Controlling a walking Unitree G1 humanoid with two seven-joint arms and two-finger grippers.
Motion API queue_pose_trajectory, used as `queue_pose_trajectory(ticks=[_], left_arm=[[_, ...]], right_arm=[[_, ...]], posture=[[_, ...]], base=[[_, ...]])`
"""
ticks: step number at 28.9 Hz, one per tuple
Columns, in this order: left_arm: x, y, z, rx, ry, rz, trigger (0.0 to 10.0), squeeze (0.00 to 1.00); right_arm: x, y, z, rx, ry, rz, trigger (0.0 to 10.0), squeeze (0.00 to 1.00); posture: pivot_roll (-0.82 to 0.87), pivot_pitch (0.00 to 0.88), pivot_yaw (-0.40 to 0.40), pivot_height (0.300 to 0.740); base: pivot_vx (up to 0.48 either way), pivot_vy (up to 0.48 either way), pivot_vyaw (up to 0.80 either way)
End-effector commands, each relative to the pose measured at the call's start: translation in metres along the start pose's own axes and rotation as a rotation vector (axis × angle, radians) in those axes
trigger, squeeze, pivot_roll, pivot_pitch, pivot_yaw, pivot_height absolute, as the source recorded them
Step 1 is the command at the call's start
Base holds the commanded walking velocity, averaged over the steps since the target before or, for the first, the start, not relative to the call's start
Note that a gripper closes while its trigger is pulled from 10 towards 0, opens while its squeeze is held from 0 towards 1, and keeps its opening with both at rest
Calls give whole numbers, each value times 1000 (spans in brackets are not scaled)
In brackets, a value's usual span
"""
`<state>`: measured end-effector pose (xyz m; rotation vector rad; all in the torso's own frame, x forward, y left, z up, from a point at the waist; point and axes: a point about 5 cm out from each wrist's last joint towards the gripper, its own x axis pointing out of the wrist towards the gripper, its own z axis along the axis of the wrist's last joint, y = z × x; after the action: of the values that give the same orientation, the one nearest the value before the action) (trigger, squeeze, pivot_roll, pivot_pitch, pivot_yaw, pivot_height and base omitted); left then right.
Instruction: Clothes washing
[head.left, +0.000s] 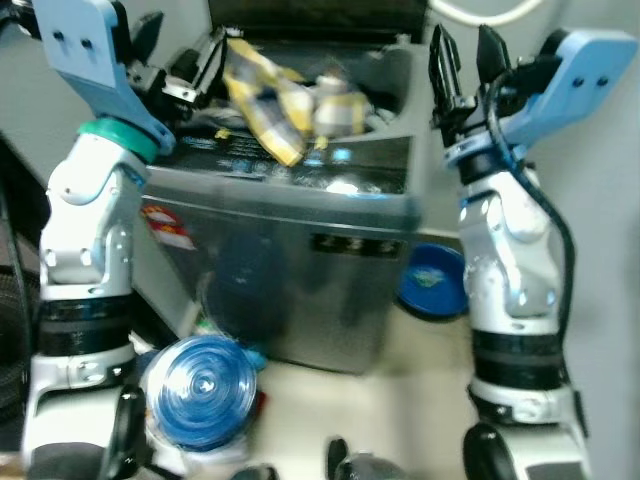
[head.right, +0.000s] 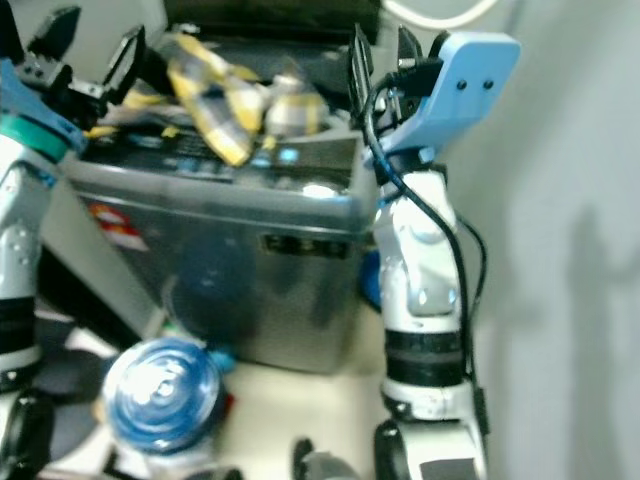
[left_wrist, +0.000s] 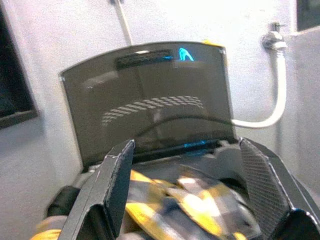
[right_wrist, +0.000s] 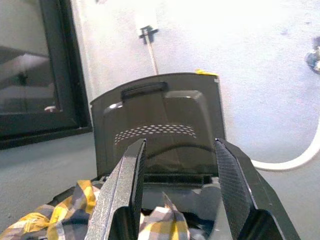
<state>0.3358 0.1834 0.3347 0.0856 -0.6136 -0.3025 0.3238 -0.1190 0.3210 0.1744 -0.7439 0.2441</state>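
washing machine (head.left: 300, 260): grey body, dark smoked lid (right_wrist: 155, 130) with a pale dotted band, cyan lights glowing on the control panel (head.left: 300, 160), red-and-white sticker (head.left: 165, 228) on its side. garment (head.left: 270, 105) heaped in the opening: yellow, white and dark blue-grey plaid. blue swirl-patterned bucket (head.left: 200, 380) and blue basin (head.left: 435, 280) on the cream floor, white hose (left_wrist: 272, 95) on a pale grey wall; arms silver with light blue wrist housings, a teal ring on the left, fingers (head.left: 440, 60) black.

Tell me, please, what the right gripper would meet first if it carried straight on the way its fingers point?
Probably the raised washer lid: the open right gripper aims at it, passing above the yellow plaid cloth heaped in the tub. Depth is hard to judge.
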Motion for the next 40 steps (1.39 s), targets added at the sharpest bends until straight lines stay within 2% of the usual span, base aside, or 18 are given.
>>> queue_pose_trajectory(ticks=[1,10,36,39,40], left_arm=[[-1,1,-1,2,8,10,10000,0],[1,-1,-2,7,9,9,10000,0],[2,-5,-3,21,32,5,10000,0],[-1,-5,-14,22,111,33,10000,0],[-1,-5,-14,22,111,33,10000,0]], right_arm=[[-2,-1,-4,-6,15,-2,10000,0],[-3,3,-5,-74,13,48,10000,0],[-6,11,-8,-62,25,112,10000,0],[-7,12,-11,-56,36,126,10000,0],[-7,12,-11,-56,36,126,10000,0]], posture=[[44,63,81,740],[44,64,82,740],[43,70,81,740],[45,71,81,740],[45,71,81,740]], base=[[0,0,0],[0,0,607],[0,0,782],[0,0,779],[0,0,775]])
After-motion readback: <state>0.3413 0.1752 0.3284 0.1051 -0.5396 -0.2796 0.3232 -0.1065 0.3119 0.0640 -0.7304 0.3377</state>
